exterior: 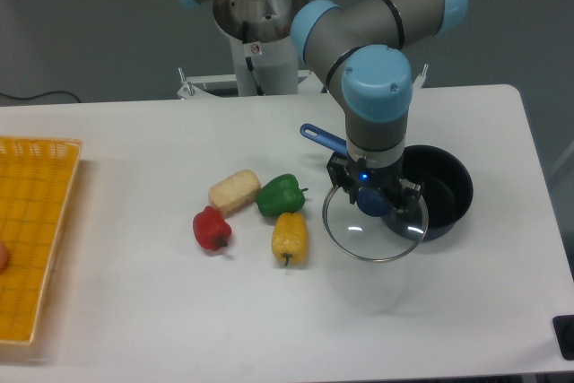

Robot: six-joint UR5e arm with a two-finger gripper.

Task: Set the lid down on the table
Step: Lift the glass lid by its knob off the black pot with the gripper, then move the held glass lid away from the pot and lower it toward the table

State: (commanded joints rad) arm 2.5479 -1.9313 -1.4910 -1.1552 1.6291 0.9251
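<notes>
The lid (pixel 359 232) is a round clear glass disc with a thin metal rim and a dark blue centre knob. My gripper (pixel 374 200) is shut on the knob and holds the lid level above the white table (pixel 134 311), overlapping the left rim of the black pot (pixel 444 190). A faint shadow of the lid lies on the table below it. The pot's blue handle (pixel 321 138) sticks out to the upper left behind my wrist.
A green pepper (pixel 281 194), a yellow pepper (pixel 290 237), a red pepper (pixel 212 228) and a beige bread-like piece (pixel 234 191) lie left of the lid. A yellow mesh tray (pixel 31 230) sits at the left edge.
</notes>
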